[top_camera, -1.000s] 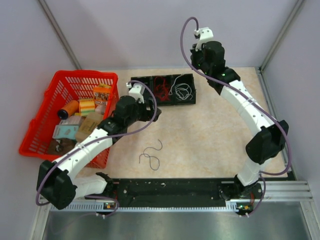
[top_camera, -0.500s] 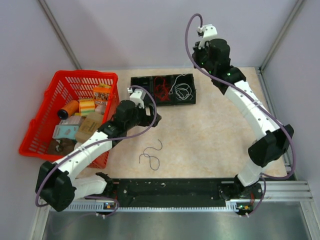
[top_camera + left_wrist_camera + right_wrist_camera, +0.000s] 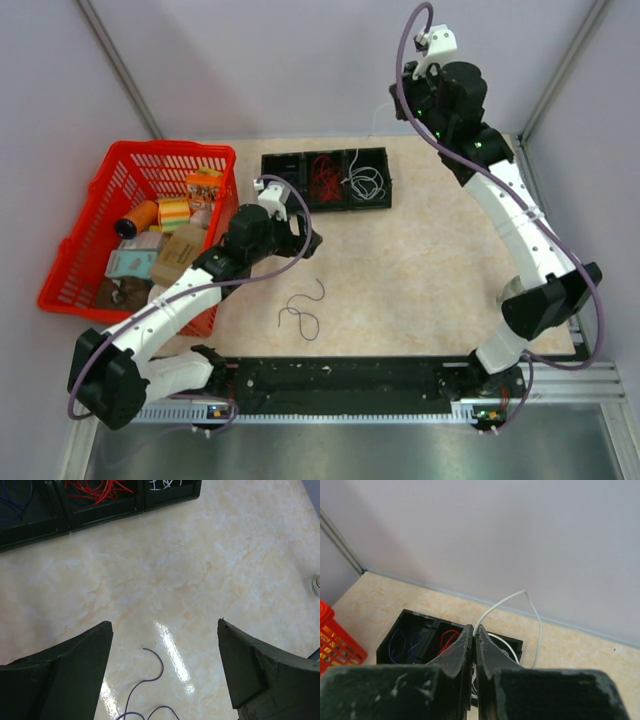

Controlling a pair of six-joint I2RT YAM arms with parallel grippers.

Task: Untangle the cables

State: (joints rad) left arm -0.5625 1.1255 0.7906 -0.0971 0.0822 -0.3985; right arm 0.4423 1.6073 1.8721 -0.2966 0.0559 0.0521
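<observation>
A dark purple cable (image 3: 302,310) lies loose in curls on the beige table, and its upper end (image 3: 152,677) shows between my left fingers. My left gripper (image 3: 165,624) hangs open above it, holding nothing. A black three-part tray (image 3: 330,208) at the back holds blue cables (image 3: 402,642), red cables (image 3: 322,175) and white cables (image 3: 365,182). My right gripper (image 3: 474,627) is raised high above the tray, shut on a white cable (image 3: 505,600) that arches up out of the fingertips and hangs back down towards the tray.
A red basket (image 3: 62,262) full of boxes and small packages stands at the left, close to my left arm. A black rail (image 3: 340,375) runs along the near edge. Grey walls close the back and sides.
My right arm has risen and swung right and back, still pinching the white cable. My left gripper has drifted slightly towards the near edge and stayed open.
</observation>
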